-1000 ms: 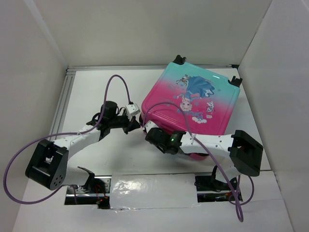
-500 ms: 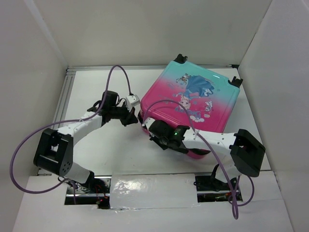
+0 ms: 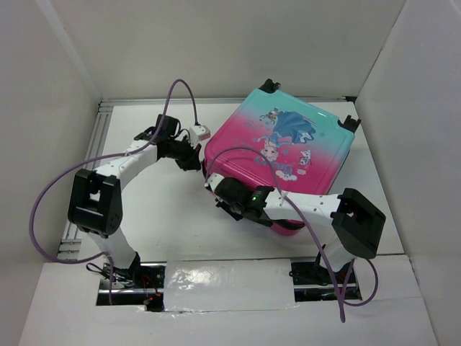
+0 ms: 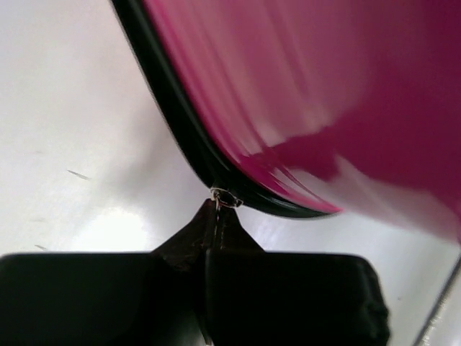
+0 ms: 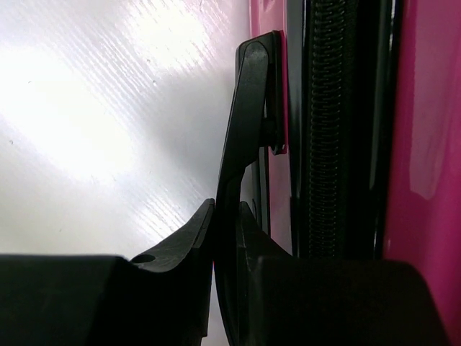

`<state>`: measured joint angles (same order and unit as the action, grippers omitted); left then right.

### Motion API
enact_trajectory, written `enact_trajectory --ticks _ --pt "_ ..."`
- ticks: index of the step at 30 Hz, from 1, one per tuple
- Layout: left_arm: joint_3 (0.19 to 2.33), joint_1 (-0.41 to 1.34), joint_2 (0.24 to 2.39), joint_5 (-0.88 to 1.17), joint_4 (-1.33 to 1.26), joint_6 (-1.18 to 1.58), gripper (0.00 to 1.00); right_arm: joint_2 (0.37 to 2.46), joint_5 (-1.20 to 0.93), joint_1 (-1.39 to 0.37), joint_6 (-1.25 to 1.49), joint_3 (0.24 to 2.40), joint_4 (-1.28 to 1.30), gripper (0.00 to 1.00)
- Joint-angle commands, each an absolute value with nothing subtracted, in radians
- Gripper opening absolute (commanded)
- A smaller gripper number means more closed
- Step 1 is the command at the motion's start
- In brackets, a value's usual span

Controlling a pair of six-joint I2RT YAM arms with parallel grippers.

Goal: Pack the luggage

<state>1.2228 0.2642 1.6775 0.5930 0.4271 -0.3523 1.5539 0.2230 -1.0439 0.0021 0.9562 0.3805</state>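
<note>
The luggage [image 3: 288, 155] lies flat and closed on the table, right of centre, with its pink-to-teal printed shell facing up. My left gripper [image 3: 191, 157] is at its left corner. In the left wrist view the gripper [image 4: 217, 210] is shut on a small metal zipper pull [image 4: 227, 198] at the black zipper band [image 4: 180, 122] below the pink shell [image 4: 346, 86]. My right gripper [image 3: 215, 185] is at the near-left side. In the right wrist view the gripper [image 5: 227, 216] is shut on the black side handle [image 5: 248, 122], beside the zipper teeth [image 5: 331, 130].
White walls enclose the table on three sides. A metal rail [image 3: 90, 155] runs along the left edge. Purple cables [image 3: 180, 94] loop above both arms. The luggage's black wheels [image 3: 350, 121] point toward the back right corner.
My left gripper has moved away from me along the luggage's left edge, holding the zipper pull. My right gripper and the luggage's near corner have shifted slightly left and back.
</note>
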Motion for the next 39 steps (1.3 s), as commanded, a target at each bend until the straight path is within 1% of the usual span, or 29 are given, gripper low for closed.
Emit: enact_trajectory --ticks 1,5,11,16,22,24,25,27,28,29,30,31,32,33,34,36,37,39 --pt "1.373 0.196 1.724 0.427 0.328 -0.416 0.00 1.589 0.107 -1.086 0.005 0.943 0.471 0.00" --pt "1.469 0.178 1.810 0.426 0.328 -0.426 0.00 1.598 0.098 -1.086 0.005 0.943 0.471 0.00" --pt "1.620 0.167 1.946 0.534 0.328 -0.417 0.00 1.620 0.098 -1.086 0.005 0.953 0.480 0.00" --pt "1.664 0.167 1.999 0.564 0.305 -0.407 0.00 1.629 0.107 -1.086 0.005 0.962 0.480 0.00" --pt "1.654 0.167 2.008 0.555 0.265 -0.381 0.00 1.641 0.107 -1.077 0.005 0.962 0.489 0.00" --pt "1.654 0.167 1.996 0.564 0.284 -0.380 0.04 1.641 0.098 -1.077 0.005 0.980 0.501 0.00" --pt "1.638 0.167 1.987 0.583 0.284 -0.380 0.12 1.650 0.089 -1.077 0.005 0.980 0.502 0.00" --pt "1.588 0.156 1.936 0.600 0.270 -0.371 0.19 1.651 0.089 -1.077 0.018 1.008 0.514 0.01" --pt "1.565 0.146 1.915 0.618 0.253 -0.359 0.23 1.651 0.080 -1.077 0.031 1.049 0.531 0.09" --pt "1.489 0.115 1.849 0.668 0.180 -0.332 0.35 1.640 0.080 -1.077 0.044 1.145 0.576 0.46" --pt "1.488 0.115 1.848 0.669 0.179 -0.321 0.35 1.640 0.080 -1.077 0.044 1.146 0.577 0.46" --pt "1.452 0.115 1.818 0.682 0.158 -0.311 0.70 1.629 0.080 -1.077 0.044 1.178 0.587 0.57" --pt "1.441 0.103 1.807 0.695 0.143 -0.311 0.86 1.615 0.069 -1.077 0.044 1.234 0.598 0.63" --pt "1.440 0.103 1.807 0.695 0.131 -0.286 0.96 1.615 0.069 -1.077 0.044 1.264 0.612 0.68" --pt "1.440 0.094 1.795 0.695 0.130 -0.285 1.00 1.606 0.052 -1.089 0.044 1.294 0.612 0.71" --pt "1.440 0.084 1.783 0.672 0.120 -0.243 1.00 1.582 0.020 -1.100 0.044 1.385 0.624 0.80" --pt "1.440 0.084 1.782 0.660 0.109 -0.226 1.00 1.572 0.020 -1.100 0.057 1.385 0.624 0.80" --pt "1.430 0.072 1.752 0.640 0.083 -0.193 1.00 1.546 0.011 -1.100 0.069 1.442 0.624 0.83"
